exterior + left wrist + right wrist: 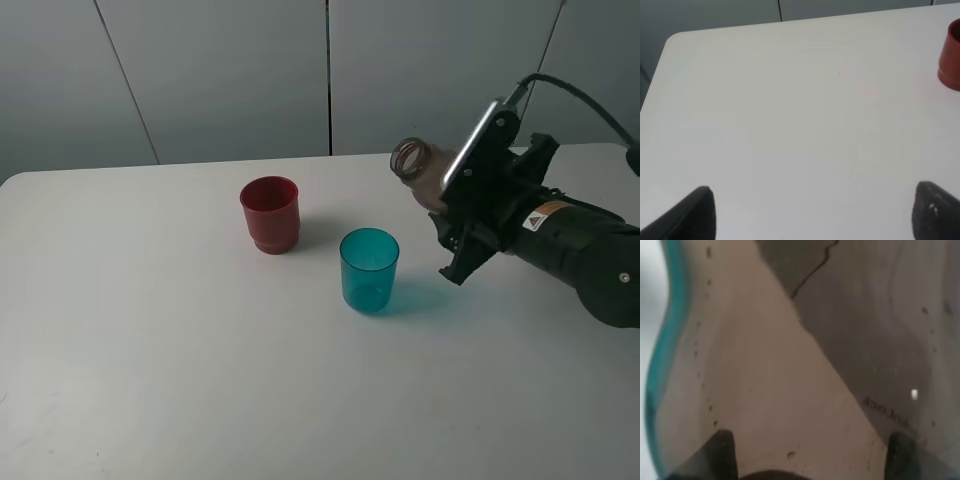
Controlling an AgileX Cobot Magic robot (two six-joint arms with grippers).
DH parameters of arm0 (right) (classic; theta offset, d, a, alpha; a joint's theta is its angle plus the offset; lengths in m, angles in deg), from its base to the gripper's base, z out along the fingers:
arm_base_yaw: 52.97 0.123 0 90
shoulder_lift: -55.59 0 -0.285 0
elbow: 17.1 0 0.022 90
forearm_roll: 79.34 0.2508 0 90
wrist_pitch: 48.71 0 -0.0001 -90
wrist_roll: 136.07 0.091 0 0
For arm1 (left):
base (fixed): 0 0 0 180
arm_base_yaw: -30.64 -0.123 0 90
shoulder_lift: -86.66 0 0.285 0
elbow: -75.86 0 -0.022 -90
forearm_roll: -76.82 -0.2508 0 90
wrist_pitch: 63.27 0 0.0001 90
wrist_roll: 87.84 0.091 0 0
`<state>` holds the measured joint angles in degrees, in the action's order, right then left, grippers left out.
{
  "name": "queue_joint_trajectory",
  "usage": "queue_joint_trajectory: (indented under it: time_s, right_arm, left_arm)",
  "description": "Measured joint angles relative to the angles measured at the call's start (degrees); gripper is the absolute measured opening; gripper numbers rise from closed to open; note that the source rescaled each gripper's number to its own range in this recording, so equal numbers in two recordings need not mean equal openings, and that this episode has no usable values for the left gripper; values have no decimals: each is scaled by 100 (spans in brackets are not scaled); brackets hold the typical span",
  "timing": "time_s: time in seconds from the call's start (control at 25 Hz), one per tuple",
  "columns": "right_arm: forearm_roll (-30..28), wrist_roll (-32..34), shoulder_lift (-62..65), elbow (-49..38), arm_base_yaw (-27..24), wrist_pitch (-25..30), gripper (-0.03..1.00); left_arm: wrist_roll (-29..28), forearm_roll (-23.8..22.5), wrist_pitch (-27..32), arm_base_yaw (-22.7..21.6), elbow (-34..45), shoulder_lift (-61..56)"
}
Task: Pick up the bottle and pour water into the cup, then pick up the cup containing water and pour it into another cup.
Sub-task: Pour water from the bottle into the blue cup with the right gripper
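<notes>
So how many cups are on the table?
2. The red cup stands near the middle of the table. The teal cup stands apart from it, to its right and nearer the camera, close to the tilted bottle. None seem hidden.

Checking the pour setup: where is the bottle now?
In the exterior high view the bottle is tilted in the right gripper, up and right of the teal cup.

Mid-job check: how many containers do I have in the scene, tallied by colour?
grey-brown bottle: 1
teal tumbler: 1
red cup: 1
Total: 3
</notes>
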<state>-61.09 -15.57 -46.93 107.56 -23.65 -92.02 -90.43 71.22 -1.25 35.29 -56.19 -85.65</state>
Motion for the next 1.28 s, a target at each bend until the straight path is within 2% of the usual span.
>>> queue_joint_trajectory:
  time_s: [0.08, 0.2, 0.4, 0.68, 1.28]
  right_arm:
    - [198, -578, 0, 51, 135, 305, 0]
    - [368, -996, 0, 155, 231, 461, 0]
    - [666, -1627, 0, 368, 257, 533, 0]
    - [1431, -3270, -135, 464, 257, 636, 0]
    - [1553, -4865, -172, 474, 257, 682, 0]
  left_arm:
    - [0, 0, 0, 0, 0, 0]
    - [0, 0, 0, 0, 0, 0]
    - [0, 0, 0, 0, 0, 0]
    - [0, 0, 0, 0, 0, 0]
    - [0, 0, 0, 0, 0, 0]
